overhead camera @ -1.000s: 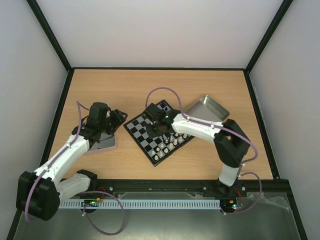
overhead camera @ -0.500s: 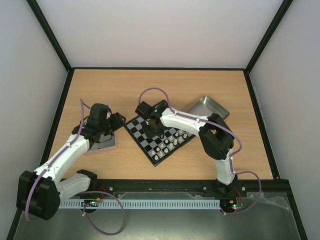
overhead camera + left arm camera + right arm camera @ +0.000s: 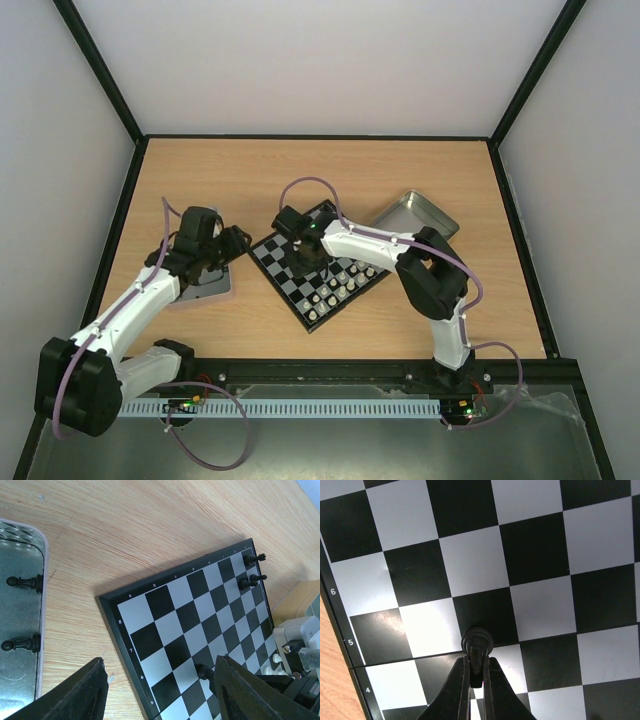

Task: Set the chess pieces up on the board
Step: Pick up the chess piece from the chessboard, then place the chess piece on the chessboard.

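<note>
Your right hand (image 3: 476,672) is pinching a black piece (image 3: 477,641) low over the board (image 3: 272,258); your left hand (image 3: 160,695) hangs spread at the board's 9 o'clock. White men (image 3: 335,290) stand along 5 o'clock; most black ones look unplaced, with two pawns (image 3: 22,582) lying in the tin (image 3: 20,612).

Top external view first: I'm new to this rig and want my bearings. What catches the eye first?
The board sits skewed like a diamond mid-table, with white pieces lining its near-right edge. The right tool is shut on a black piece over the squares. The left tool hangs open beside a tin holding two black pieces.
</note>
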Action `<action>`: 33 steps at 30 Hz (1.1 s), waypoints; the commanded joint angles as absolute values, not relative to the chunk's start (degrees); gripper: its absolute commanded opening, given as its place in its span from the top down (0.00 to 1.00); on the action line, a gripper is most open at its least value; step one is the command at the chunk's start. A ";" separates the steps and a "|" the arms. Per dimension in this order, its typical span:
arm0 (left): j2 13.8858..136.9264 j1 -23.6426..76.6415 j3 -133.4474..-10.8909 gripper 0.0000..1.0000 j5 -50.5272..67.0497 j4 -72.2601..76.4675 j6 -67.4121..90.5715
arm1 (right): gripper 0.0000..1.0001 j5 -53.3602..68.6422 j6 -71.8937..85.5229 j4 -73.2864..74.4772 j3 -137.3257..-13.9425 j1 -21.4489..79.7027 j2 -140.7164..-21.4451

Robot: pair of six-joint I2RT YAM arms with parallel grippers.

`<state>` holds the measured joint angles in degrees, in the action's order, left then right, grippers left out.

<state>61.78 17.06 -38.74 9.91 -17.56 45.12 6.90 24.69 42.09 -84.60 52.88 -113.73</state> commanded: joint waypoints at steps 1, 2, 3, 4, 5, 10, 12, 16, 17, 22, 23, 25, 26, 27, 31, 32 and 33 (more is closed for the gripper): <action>62.06 16.82 -40.24 0.39 10.15 -17.88 44.58 | 0.98 3.33 25.25 39.67 -83.53 52.87 -112.00; 61.93 16.84 -40.30 0.39 10.11 -17.92 44.56 | 0.98 2.21 25.19 39.26 -83.70 52.85 -111.32; 61.84 16.79 -40.34 0.39 10.03 -18.01 44.56 | 0.98 1.12 25.03 38.99 -83.98 52.80 -110.96; 61.67 16.84 -40.39 0.39 9.97 -18.08 44.49 | 0.98 0.25 24.83 38.93 -84.72 52.72 -110.70; 61.53 16.84 -40.38 0.39 9.89 -18.10 44.39 | 0.98 -0.52 24.79 38.96 -85.62 52.52 -110.83; 61.35 16.80 -40.69 0.39 9.52 -18.95 43.91 | 0.98 -1.42 24.06 39.39 -91.08 49.40 -113.26; 61.31 16.82 -40.82 0.39 9.32 -19.28 43.71 | 0.98 -1.33 23.69 40.16 -94.28 47.57 -115.19; 61.17 16.83 -40.86 0.39 9.23 -19.85 43.42 | 0.98 -1.54 23.04 41.40 -99.30 44.35 -118.93; 61.24 16.84 -40.72 0.39 9.22 -20.00 43.47 | 0.98 -1.62 22.95 41.66 -100.54 43.66 -119.66; 61.13 16.87 -40.52 0.39 9.39 -20.27 43.44 | 0.98 -1.69 22.48 42.87 -104.00 41.17 -123.16; 61.17 16.87 -40.52 0.39 9.46 -20.30 43.43 | 0.98 -1.49 22.48 42.91 -104.38 40.78 -123.79; 61.30 16.87 -40.45 0.39 9.51 -20.32 43.48 | 0.98 -1.33 22.39 42.93 -105.22 40.17 -125.01; 61.34 16.87 -40.32 0.39 9.62 -20.34 43.55 | 0.98 -1.36 22.33 43.02 -105.79 39.98 -125.60; 61.35 16.83 -40.30 0.39 9.69 -20.29 43.59 | 0.98 -1.28 22.25 43.10 -106.31 39.77 -126.10; 61.52 16.83 -39.99 0.39 10.07 -20.14 43.82 | 0.98 -1.32 22.15 43.60 -108.03 39.13 -128.27; 61.52 16.82 -39.88 0.39 10.22 -20.10 43.90 | 0.98 -1.40 22.15 43.76 -108.41 38.99 -128.70; 61.45 16.79 -39.73 0.39 10.37 -19.94 43.98 | 0.98 -1.57 22.15 43.83 -108.63 38.90 -129.08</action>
<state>61.87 17.06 -39.38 9.96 -19.25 44.10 -0.21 22.92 41.60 -105.58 39.42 -127.50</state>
